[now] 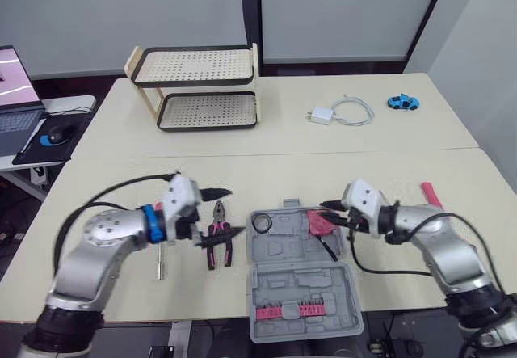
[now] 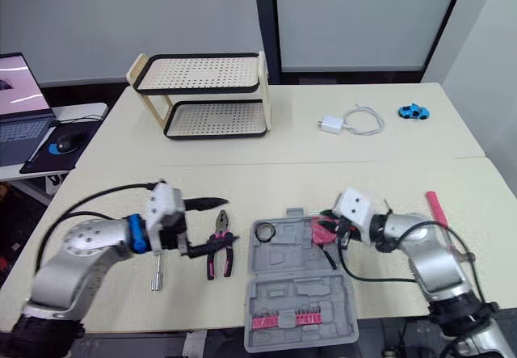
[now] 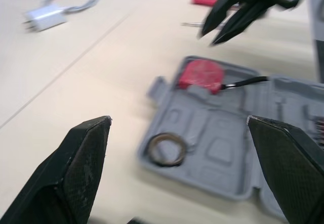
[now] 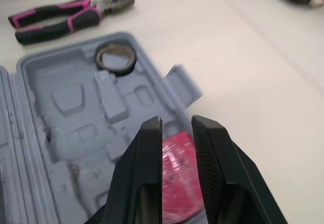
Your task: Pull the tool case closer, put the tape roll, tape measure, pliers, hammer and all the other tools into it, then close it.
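The grey tool case (image 1: 292, 281) lies open near the table's front edge. A tape roll (image 1: 261, 223) sits in its far left pocket and a red tape measure (image 1: 321, 223) in its far right pocket. Pink-handled pliers (image 1: 218, 241) lie on the table left of the case. My left gripper (image 1: 224, 212) hovers open just over the pliers' head. My right gripper (image 4: 176, 120) hangs over the tape measure (image 4: 176, 171), fingers nearly together with nothing between them. A small metal driver (image 1: 161, 263) lies further left. The red-handled hammer (image 2: 436, 209) lies behind my right arm.
A row of pink bits (image 1: 299, 310) fills the case's near half. At the back stand a two-tier rack (image 1: 198, 87), a white charger with cable (image 1: 339, 114) and a blue toy car (image 1: 402, 102). A laptop (image 1: 16, 103) and mouse are on a side table at far left.
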### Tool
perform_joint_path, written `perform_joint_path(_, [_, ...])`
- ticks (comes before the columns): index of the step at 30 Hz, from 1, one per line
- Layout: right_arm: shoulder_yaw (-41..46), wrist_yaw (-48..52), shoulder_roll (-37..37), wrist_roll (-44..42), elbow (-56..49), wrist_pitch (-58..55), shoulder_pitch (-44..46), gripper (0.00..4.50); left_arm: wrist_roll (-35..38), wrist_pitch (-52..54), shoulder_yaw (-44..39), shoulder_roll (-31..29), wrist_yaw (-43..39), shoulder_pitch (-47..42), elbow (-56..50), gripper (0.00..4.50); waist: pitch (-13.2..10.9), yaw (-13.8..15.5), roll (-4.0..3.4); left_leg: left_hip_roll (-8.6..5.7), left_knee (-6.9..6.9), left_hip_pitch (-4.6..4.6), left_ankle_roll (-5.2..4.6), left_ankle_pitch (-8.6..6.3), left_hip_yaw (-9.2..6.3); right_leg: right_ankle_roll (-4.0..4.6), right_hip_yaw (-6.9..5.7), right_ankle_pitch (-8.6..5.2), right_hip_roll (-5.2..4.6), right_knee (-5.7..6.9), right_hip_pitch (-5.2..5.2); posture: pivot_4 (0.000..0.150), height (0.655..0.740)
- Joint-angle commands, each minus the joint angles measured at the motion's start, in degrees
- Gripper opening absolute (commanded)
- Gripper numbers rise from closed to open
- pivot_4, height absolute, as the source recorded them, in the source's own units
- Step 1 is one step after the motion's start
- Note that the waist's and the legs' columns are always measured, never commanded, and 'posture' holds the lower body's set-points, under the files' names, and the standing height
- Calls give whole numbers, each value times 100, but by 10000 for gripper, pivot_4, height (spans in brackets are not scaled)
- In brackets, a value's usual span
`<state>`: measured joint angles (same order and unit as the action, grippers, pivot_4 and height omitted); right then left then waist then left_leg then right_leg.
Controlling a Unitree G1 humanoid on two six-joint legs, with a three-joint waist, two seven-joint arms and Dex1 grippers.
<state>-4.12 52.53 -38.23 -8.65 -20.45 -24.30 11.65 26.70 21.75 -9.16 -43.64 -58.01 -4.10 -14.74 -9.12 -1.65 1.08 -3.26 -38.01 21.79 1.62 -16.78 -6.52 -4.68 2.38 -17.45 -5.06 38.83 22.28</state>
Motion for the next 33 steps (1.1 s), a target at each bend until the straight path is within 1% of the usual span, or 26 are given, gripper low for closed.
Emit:
perform_joint_path(1, [859, 144, -527, -319, -767, -107, -537, 10030, 112, 69, -997, -312, 84, 410, 342, 45000, -1, 2, 0, -1, 4, 0, -1, 0, 1, 0, 0, 0, -2, -5, -1, 1500, 7400])
perform_joint_path(4, [1831, 332, -1027, -391, -980, 21, -1284, 10030, -5, -93, -1613, -601, -98, 964, 797, 45000, -2, 11, 0, -2, 4, 4, -2, -1, 4, 0, 0, 0, -3, -13, -2, 1500, 7400])
perform_joint_path(6, [2409, 468, -1244, -466, -970, 101, -1717, 10030, -81, -197, -1842, -718, -170, 1266, 1050, 45000, -2, 15, 0, -2, 5, 2, -3, -1, 7, 0, 0, 0, -3, -21, -8, 1500, 7400])
perform_joint_path(9, [3508, 898, -1503, -626, -800, 147, -2421, 10030, -232, -439, -2207, -768, -181, 1706, 1534, 45000, -3, 19, 0, 0, 6, -4, -4, -2, 10, 0, 0, 0, -4, -22, -18, 1500, 7400])
perform_joint_path(12, [4402, 1232, -1582, -600, -501, 301, -3075, 10030, -278, -549, -2456, -731, -78, 1945, 1915, 45000, -4, 23, 5, 3, 6, -5, -4, -2, 10, 1, -3, -1, -4, -24, -25, 1500, 7400])
perform_joint_path(15, [4985, 1386, -1586, -459, 23, 624, -3548, 10030, -259, -542, -2590, -666, -11, 2122, 2103, 45000, -3, 29, 14, 2, 6, -6, -5, -3, 9, 0, -4, -1, -4, -26, -28, 1500, 7400])
perform_joint_path(18, [5252, 1445, -1612, -283, 660, 1037, -3865, 10030, -211, -469, -2634, -584, 49, 2273, 2130, 45000, -3, 26, 14, 1, 8, -8, -5, -3, 13, 0, -1, -1, -8, -27, -29, 1500, 7400])
perform_joint_path(21, [5345, 1478, -1604, -204, 1128, 1296, -4101, 15846, -200, -397, -2664, -520, 137, 2372, 2175, 45000, -3, 17, 13, 4, 11, -11, -5, -3, 15, 1, 0, -1, -9, -27, -30, 1500, 7400])
perform_joint_path(25, [5367, 1477, -1632, -193, 1501, 1452, -4227, 29843, -179, -285, -2706, -444, 226, 2531, 2145, 45000, -3, 15, 13, 5, 12, -11, -5, -3, 16, 2, 0, -1, -9, -27, -30, 1500, 7400])
perform_joint_path(29, [5352, 1485, -1685, -217, 1631, 1489, -4237, 44578, -164, -243, -2717, -404, 263, 2627, 2098, 45000, -3, 15, 11, 5, 12, -11, -5, -3, 15, 2, 0, -1, -9, -27, -31, 1500, 7400])
perform_joint_path(33, [5339, 1496, -1713, -189, 1733, 1573, -4273, 44837, -149, -223, -2708, -363, 296, 2674, 2036, 45000, -2, 15, 11, 4, 11, -11, -4, -3, 16, 2, 0, -2, -10, -28, -31, 1500, 7400])
